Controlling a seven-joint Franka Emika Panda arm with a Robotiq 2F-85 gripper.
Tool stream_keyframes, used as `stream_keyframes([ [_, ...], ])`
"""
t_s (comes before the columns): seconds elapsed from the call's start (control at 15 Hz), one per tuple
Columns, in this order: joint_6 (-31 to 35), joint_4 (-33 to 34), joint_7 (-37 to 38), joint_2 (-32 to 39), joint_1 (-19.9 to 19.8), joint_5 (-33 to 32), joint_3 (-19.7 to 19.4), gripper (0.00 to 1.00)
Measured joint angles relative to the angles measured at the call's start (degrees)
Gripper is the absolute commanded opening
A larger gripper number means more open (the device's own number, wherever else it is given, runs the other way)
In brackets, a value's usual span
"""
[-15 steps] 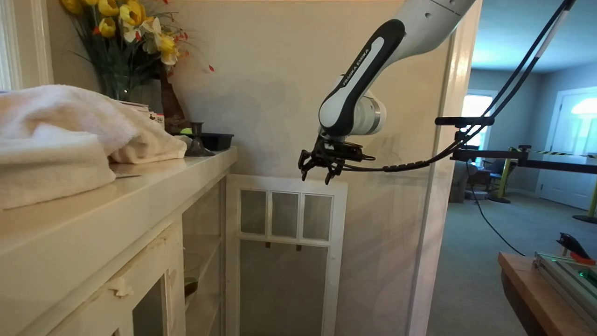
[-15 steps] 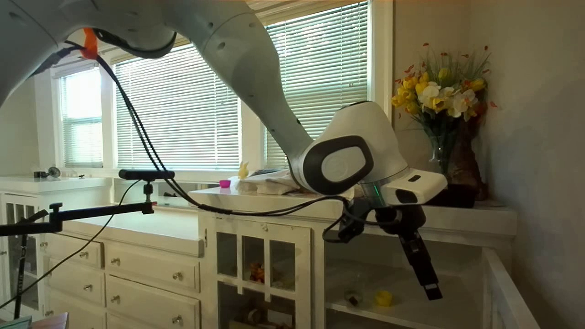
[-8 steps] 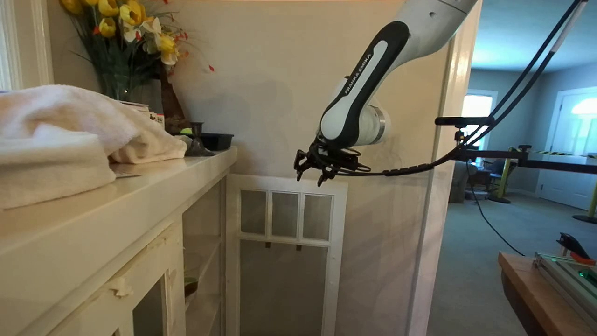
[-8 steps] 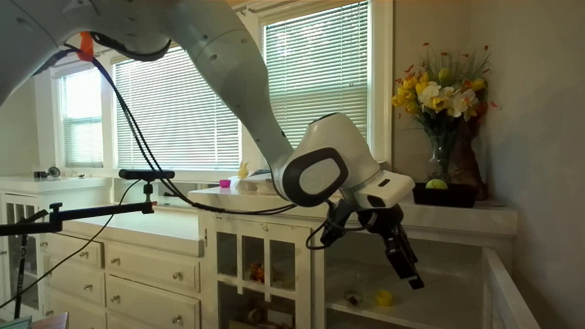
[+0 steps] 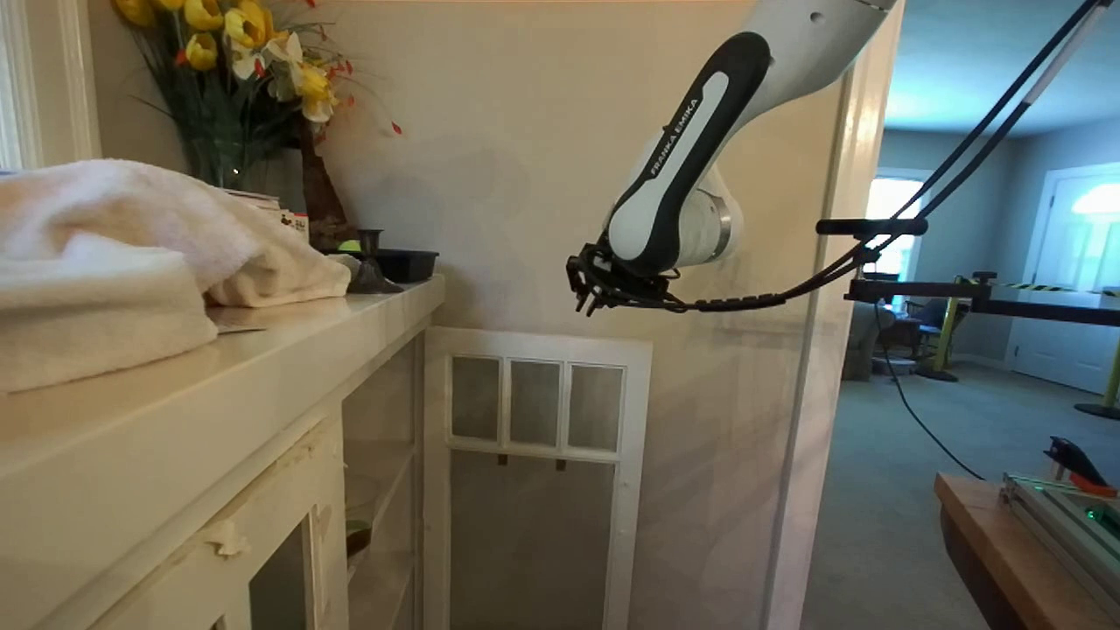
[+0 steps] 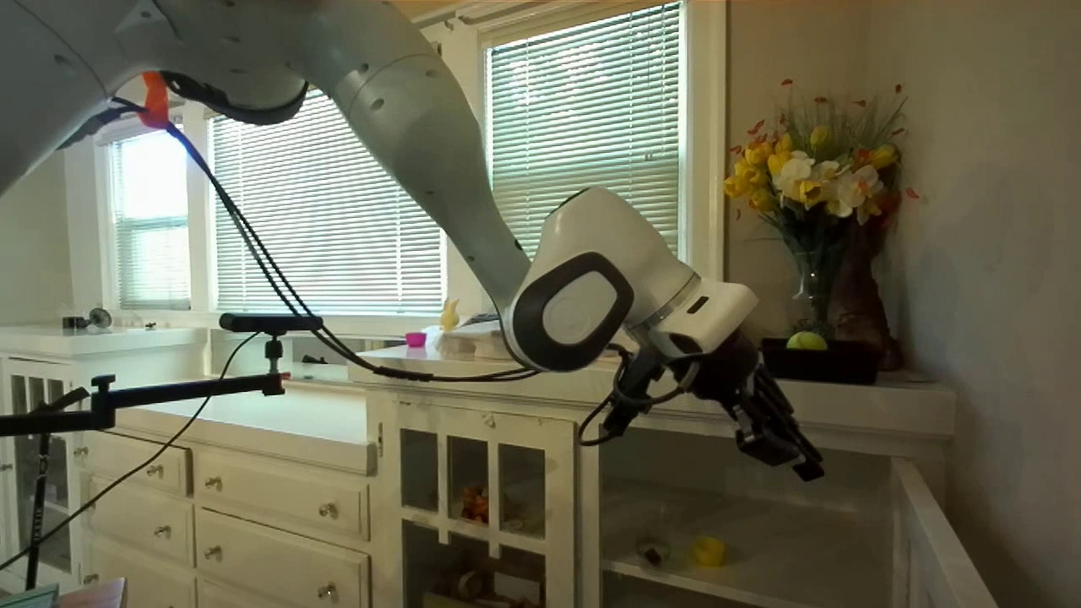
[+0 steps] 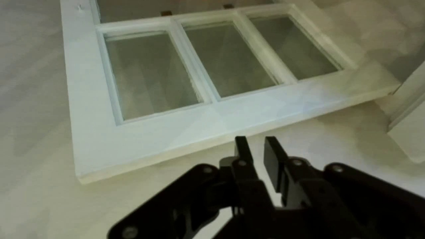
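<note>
My black gripper hangs in the air with its jaws close together and a narrow gap between them. Nothing lies in that gap; pale wall shows through it. Beyond the fingertips in the wrist view is a white door with several small glass panes. In an exterior view the gripper appears higher than the top of that door. Another exterior view has the gripper in front of the open cabinet compartment, where a yellow cup and a clear glass stand on a shelf.
The white cabinet top carries a pale towel, a dark candlestick and a black tray with a green ball. Behind these stands a vase of flowers. A camera on a black stand is near the arm's cables.
The gripper's jaws have come much closer together. Its fingertips have risen and tipped more forward, after the arm first drew back slightly. The door and cabinet things look unmoved.
</note>
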Motion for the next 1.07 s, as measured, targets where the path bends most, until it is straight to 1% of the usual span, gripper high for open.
stream_keyframes([
  [0.13,0.0,0.5,1.1,0.7,1.2,1.1,-3.9,0.0],
  [0.27,-1.0,1.6,1.8,1.9,1.2,1.3,-7.0,0.0],
  [0.4,-3.3,3.4,1.9,3.1,0.9,1.3,-9.3,0.0],
  [0.53,-6.4,5.7,1.9,4.5,0.4,1.3,-10.8,0.0],
  [0.73,-11.6,9.7,1.9,6.8,-0.9,1.2,-11.7,0.0],
  [0.87,-15.2,12.9,2.0,8.5,-2.7,0.8,-11.5,0.0],
  [1.0,-18.4,16.7,2.0,10.2,-5.8,0.3,-10.0,0.0],
  [1.07,-19.7,18.7,2.0,10.9,-7.8,0.0,-8.6,0.0],
])
